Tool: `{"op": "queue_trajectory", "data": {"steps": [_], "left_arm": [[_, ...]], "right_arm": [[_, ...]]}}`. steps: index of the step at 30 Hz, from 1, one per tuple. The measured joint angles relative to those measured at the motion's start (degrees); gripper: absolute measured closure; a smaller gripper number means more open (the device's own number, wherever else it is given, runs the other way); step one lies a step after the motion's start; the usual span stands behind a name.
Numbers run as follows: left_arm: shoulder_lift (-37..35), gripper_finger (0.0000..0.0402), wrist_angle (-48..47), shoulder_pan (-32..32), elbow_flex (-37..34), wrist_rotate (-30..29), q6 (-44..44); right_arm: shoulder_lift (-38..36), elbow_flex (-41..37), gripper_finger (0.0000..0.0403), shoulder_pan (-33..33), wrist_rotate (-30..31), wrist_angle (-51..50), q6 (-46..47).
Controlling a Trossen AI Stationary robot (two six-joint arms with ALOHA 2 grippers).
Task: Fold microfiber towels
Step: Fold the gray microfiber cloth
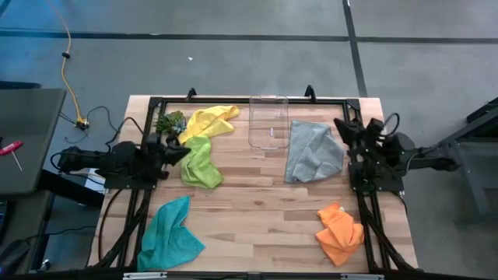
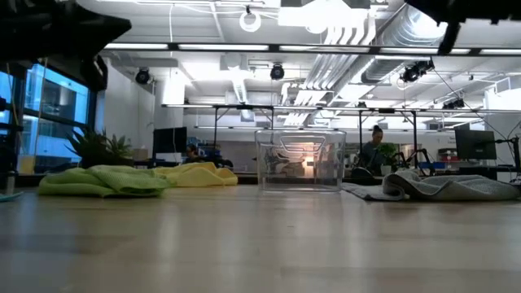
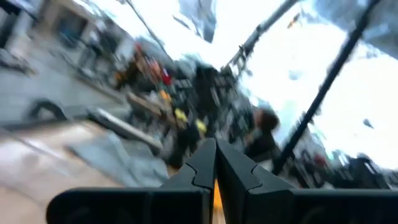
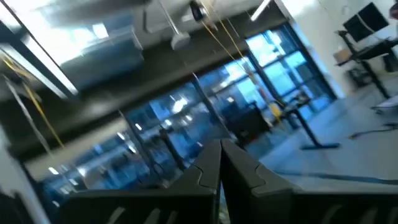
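Five microfiber towels lie crumpled on the wooden table (image 1: 257,210): yellow (image 1: 208,120) at the far left, lime green (image 1: 201,162) just nearer, grey (image 1: 313,151) at the far right, teal (image 1: 168,235) near left, orange (image 1: 340,232) near right. My left gripper (image 1: 184,152) is shut and empty at the left edge, beside the lime green towel. Above the right edge, close to the grey towel, my right gripper (image 1: 339,127) is shut and empty too. In both wrist views the fingertips (image 3: 215,155) (image 4: 221,152) meet and point up into the room.
A clear plastic box (image 1: 268,122) stands at the far middle between the yellow and grey towels. A small green leafy clump (image 1: 170,122) sits at the far left corner. The black frame (image 1: 233,101) runs around the table's edges.
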Motion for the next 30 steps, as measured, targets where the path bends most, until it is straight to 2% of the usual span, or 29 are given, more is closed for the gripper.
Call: {"op": "queue_trajectory", "data": {"steps": [3, 6, 10, 12, 14, 17, 21, 24, 27, 30], "left_arm": [[1.1, 0.0398, 6.71, 0.01, 0.51, -2.49, -0.25], [4.06, 0.0398, 6.71, 0.0, 4.79, 1.15, 1.2], [10.74, 0.0398, -3.27, 0.0, 14.43, 4.23, 5.16], [13.65, 0.0398, -9.86, 0.0, 19.44, 4.61, 7.3], [16.12, 0.0398, -14.33, 0.0, 23.75, 4.64, 8.69], [18.87, 0.0398, -15.95, 0.0, 27.65, 4.64, 8.99], [21.0, 0.0398, -15.23, 0.0, 29.61, 4.55, 9.89], [22.07, 0.0398, -15.69, 0.0, 29.66, 3.67, 9.84], [23.27, 0.0398, -15.46, 0.0, 29.66, 3.7, 9.83], [24.49, 0.0398, -15.47, 0.0, 29.66, 3.68, 9.81]], "right_arm": [[7.19, 5.81, 0.0403, -0.06, 1.07, -2.86, -2.59], [13.23, 10.77, 0.0403, -0.07, 1.3, -4.32, -4.5], [19.57, 16.24, 0.0403, -0.09, 3.63, -5.07, -3.74], [21.58, 19.44, 0.0403, -0.17, 5.44, -8.82, -1.49], [22.94, 23.79, 0.0401, -1.19, 5.99, -17.54, 1.88], [25.48, 32.52, 0.0387, -4.38, 5.31, -39.37, 10.58], [31.25, 43.88, 0.0334, -11.77, -1.6, -72.96, 24.82], [36.02, 46.01, 0.0272, -17.35, -9.87, -90.88, 29.63], [39.95, 42.66, 0.0209, -21.52, -20.3, -97.76, 30.66], [43.38, 37.47, 0.0159, -24.05, -28.84, -97.48, 27.84]]}}
